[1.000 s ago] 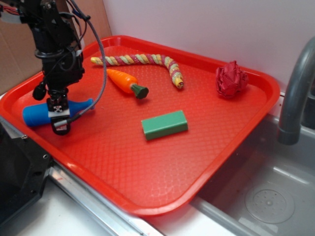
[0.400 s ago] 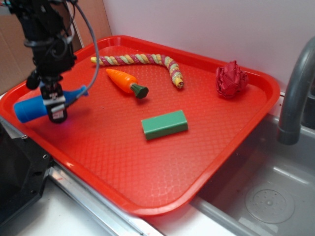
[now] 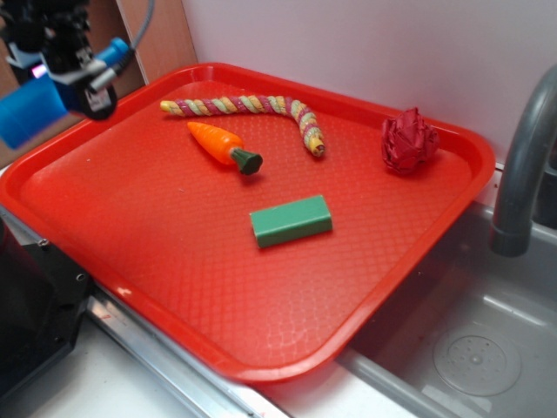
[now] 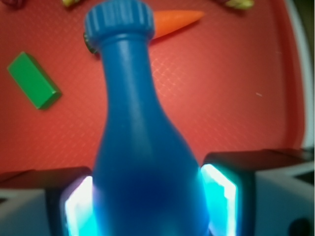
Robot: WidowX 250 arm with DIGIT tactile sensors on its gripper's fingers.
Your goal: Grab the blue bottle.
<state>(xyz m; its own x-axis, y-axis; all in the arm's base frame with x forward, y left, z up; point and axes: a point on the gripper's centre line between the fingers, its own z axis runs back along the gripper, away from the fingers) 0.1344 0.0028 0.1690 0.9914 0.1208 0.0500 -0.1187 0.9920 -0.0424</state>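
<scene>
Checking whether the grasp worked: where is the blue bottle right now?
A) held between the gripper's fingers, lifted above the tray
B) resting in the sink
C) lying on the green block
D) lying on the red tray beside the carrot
A: the gripper is shut on the blue bottle, its fingers pressing both sides, clear above the red tray.

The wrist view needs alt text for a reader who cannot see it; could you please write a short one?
A blue bottle fills the middle of the frame, its body clamped between the two pads of the gripper and its capped neck pointing away from the camera. Below it lies a red tray holding a green block at left and an orange carrot behind the cap.
</scene>
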